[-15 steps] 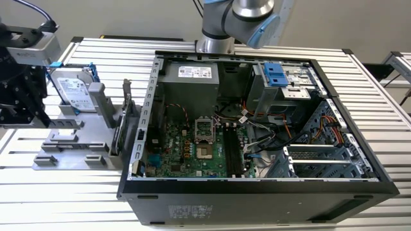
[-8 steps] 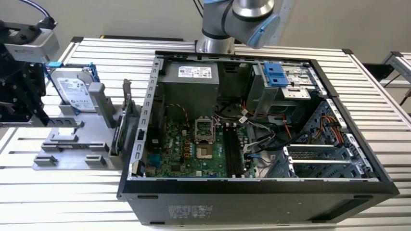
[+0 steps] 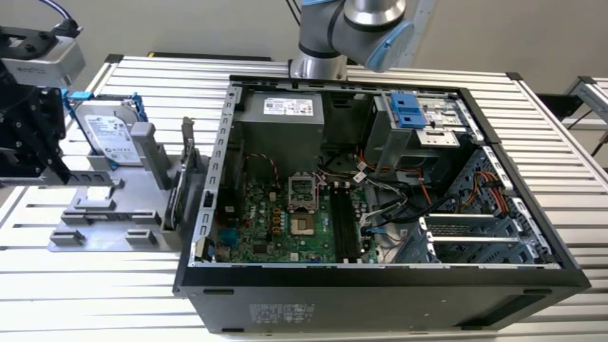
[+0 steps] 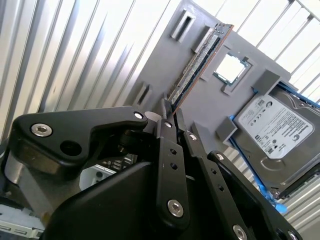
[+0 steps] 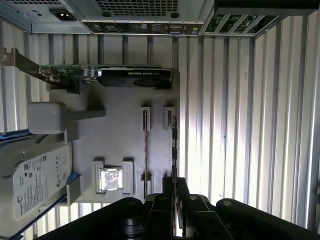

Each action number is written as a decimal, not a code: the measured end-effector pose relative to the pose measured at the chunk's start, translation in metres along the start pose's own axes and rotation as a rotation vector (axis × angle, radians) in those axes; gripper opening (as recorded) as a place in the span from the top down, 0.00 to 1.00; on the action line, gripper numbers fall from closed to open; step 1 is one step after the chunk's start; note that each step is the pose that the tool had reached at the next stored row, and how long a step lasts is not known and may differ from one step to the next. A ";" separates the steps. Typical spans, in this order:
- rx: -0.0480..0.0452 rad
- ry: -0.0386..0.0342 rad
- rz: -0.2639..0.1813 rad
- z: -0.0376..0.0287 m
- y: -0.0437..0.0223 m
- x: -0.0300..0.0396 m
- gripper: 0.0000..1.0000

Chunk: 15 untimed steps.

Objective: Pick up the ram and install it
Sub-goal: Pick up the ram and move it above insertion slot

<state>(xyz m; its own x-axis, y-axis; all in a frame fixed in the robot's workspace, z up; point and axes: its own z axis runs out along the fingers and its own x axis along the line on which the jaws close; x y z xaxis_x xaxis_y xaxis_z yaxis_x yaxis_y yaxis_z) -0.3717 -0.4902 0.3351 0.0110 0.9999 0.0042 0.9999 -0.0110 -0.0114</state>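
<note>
**While the case stands open, the ram hangs in the pincer**

Because the ram (image 4: 200, 64) runs straight out from between the black fingertips in both wrist views, I take the pincer (image 4: 172, 112) to be drawn narrow and closed on it. It grips the two flat faces at about mid-length. The stick lies level over the outer side of the grey holder (image 5: 120, 130). That holder rests on the slatted bench (image 3: 570, 171), to the exterior view's left of the open computer case (image 3: 380, 288). In the second wrist view a pair of slot blocks (image 4: 182, 25) stands empty just beside the stick. So it looks to be out of its seat, though I cannot say how far above it. The processor chip (image 5: 111, 179), the hard drive (image 5: 35, 185) and the larger card (image 5: 132, 77) sit in the same holder, apart from the stick.

I would judge the stick to be very light, thin and stiff, but easy to harm. It would flex or crack under a twist. The row of contacts along one long edge should stay untouched. A hold across the faces near the middle, well away from that edge, seems right, since it keeps the stick from tipping. The chips and the smooth sticker offer little friction, so a light pinch might let it slide.
</note>
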 end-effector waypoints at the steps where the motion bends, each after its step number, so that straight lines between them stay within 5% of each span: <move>1: 0.0001 -0.0001 0.000 -0.0006 0.0000 0.0000 1.00; 15: -0.0001 -0.0001 0.000 -0.0113 -0.0002 0.0001 1.00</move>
<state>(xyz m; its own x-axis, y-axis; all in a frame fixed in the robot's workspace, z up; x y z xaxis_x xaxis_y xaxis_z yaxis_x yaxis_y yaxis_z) -0.3717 -0.4902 0.3463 0.0111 0.9999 0.0042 0.9999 -0.0110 -0.0113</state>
